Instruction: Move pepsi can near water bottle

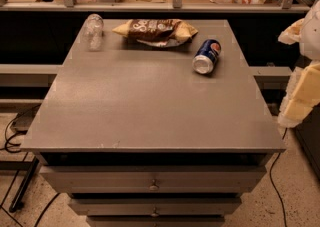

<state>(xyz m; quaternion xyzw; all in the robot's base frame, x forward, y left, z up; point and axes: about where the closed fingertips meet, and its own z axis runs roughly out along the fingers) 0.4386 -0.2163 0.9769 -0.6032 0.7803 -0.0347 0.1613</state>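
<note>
The pepsi can (207, 56) lies on its side on the grey table top (145, 101), at the far right, with its silver end toward me. The water bottle (93, 31) lies on its side at the table's far left corner, clear and ribbed. A brown-and-yellow snack bag lies between them. My gripper (299, 91) shows as pale shapes at the right edge of the view, off the table's right side, to the right of the can and apart from it. It holds nothing that I can see.
The snack bag (156, 30) lies at the far middle of the table. Drawers (152, 180) are below the front edge. A railing and shelf (165, 1) with goods run behind the table. Cables (15, 136) lie on the floor at the left.
</note>
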